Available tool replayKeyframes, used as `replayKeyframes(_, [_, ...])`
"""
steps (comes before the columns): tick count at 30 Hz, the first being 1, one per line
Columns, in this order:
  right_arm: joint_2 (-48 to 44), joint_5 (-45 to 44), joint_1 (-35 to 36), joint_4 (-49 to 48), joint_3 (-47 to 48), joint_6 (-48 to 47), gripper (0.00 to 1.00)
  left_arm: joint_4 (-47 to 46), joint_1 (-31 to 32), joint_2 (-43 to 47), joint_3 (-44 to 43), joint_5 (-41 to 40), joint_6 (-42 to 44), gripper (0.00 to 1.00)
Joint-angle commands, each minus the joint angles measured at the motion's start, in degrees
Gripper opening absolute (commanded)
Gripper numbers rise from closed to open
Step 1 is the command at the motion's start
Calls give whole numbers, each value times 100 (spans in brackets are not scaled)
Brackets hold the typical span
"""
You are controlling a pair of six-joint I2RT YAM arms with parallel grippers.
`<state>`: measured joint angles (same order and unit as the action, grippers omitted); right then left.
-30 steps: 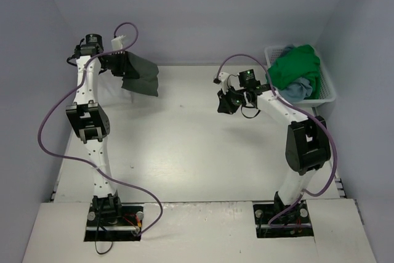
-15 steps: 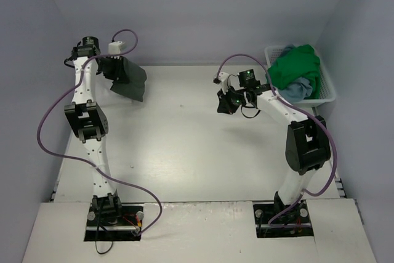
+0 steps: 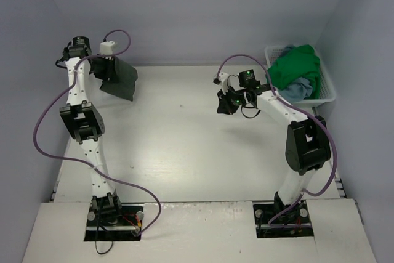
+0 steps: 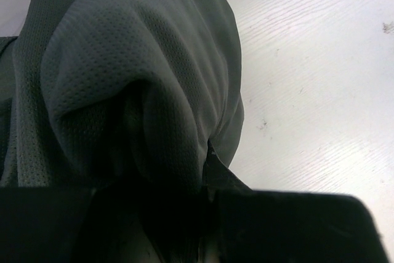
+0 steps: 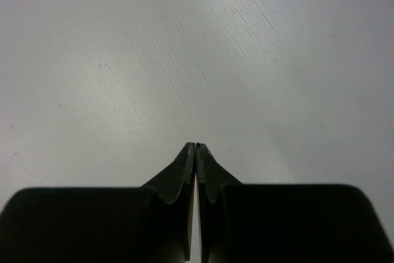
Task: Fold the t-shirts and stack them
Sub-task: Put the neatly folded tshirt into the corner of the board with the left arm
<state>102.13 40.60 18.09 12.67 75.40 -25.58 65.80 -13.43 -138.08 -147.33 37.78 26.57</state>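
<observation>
left gripper: clenched on a bunch of the grey shirt, raised near the far left corner of the worktop.
grey shirt: hangs from the left gripper in loose folds. In the wrist view its mesh cloth fills the left side and hides most of the fingers. I cannot tell whether its lower edge touches the worktop.
worktop: white and faintly streaked, under both arms.
right gripper: clenched on nothing, jaws pressed tip to tip, hovering over the worktop right of centre, well apart from the grey shirt.
basket: white and slatted, at the far right corner.
green shirt: heaped in the basket, bulging over its rim.
blue shirt: in the basket, partly under the green shirt on the near side.
</observation>
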Motion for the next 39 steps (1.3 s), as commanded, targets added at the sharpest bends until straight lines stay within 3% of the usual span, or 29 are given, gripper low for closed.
replayKeyframes(1, [35,211,37,-10,63,-8,0,-32,-168,141,-112,63,200,0])
replayKeyframes(19, [35,326,37,8,45,80,0,-357,-336,-360,257,-947,245,0])
replayKeyframes(28, [53,352,37,25,37,71,0,-1621,-362,9,1047,-1642,-126,0])
replayKeyframes(31, [53,378,37,25,28,71,0,-1693,-371,1,1075,-1747,-213,9])
replayKeyframes(32, [44,396,37,25,28,62,0,-1798,-362,9,1135,-1887,-257,21])
replayKeyframes(37, [35,440,37,43,19,62,0,-1983,-362,141,1433,-2046,-310,35])
replayKeyframes(39, [44,466,37,60,28,54,0,-2246,-344,325,1644,-2169,-345,36])
